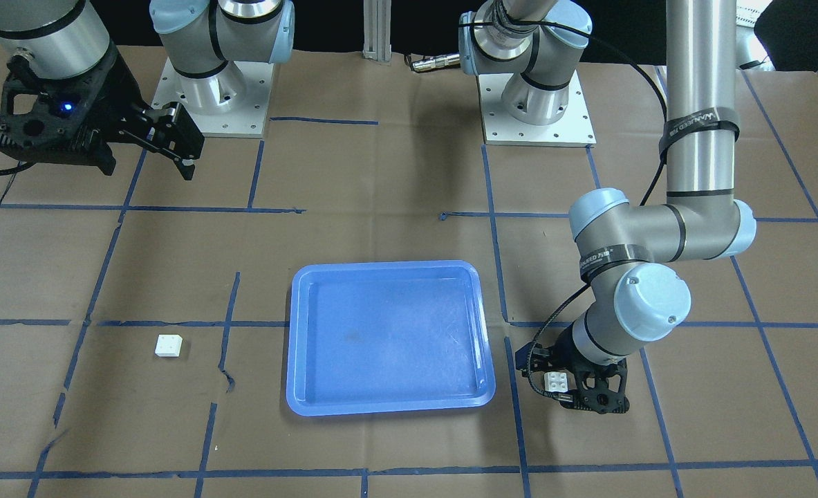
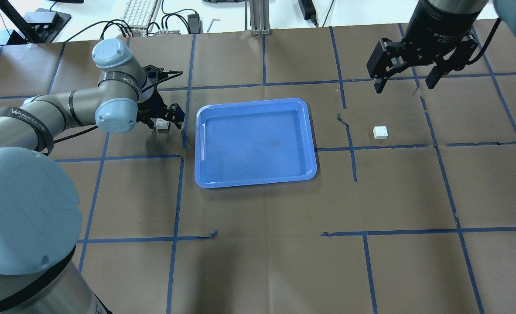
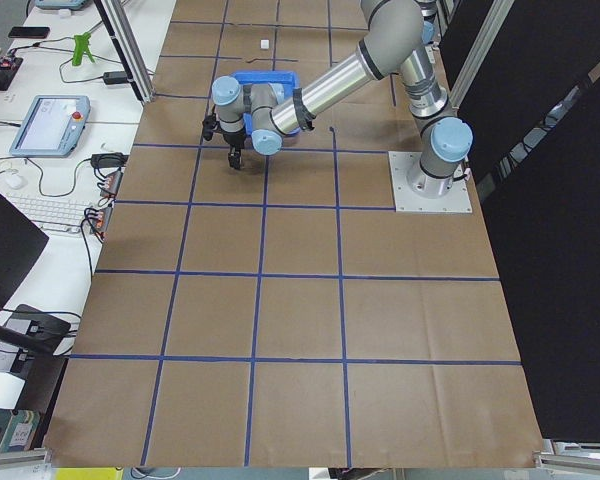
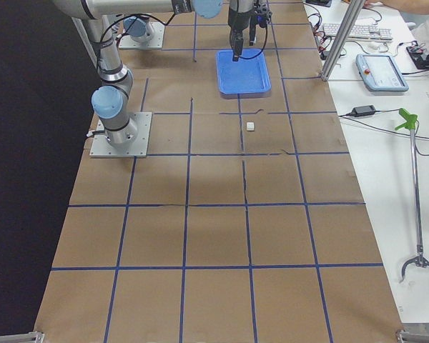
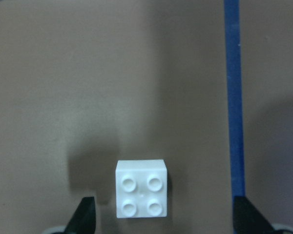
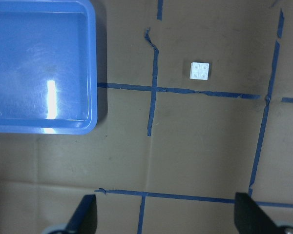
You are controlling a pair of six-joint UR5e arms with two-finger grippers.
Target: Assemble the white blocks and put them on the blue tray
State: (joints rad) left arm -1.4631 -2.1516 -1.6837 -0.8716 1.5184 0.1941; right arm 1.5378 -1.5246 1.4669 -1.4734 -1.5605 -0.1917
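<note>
One white block [image 5: 141, 187], studs up, lies on the brown paper between the open fingers of my left gripper [image 5: 166, 212], which hangs low over it just left of the blue tray [image 2: 255, 139]. The same block [image 2: 162, 125] and left gripper [image 2: 169, 120] show in the overhead view. The second white block [image 2: 380, 132] lies alone to the right of the tray and also shows in the right wrist view [image 6: 200, 70]. My right gripper [image 2: 405, 86] is open and empty, high above the table, beyond that block. The tray holds nothing.
Blue tape lines [image 2: 353, 148] grid the brown paper. Both arm bases [image 1: 536, 104] stand on plates at the robot's side of the table. A keyboard and cables [image 2: 142, 13] lie beyond the far edge.
</note>
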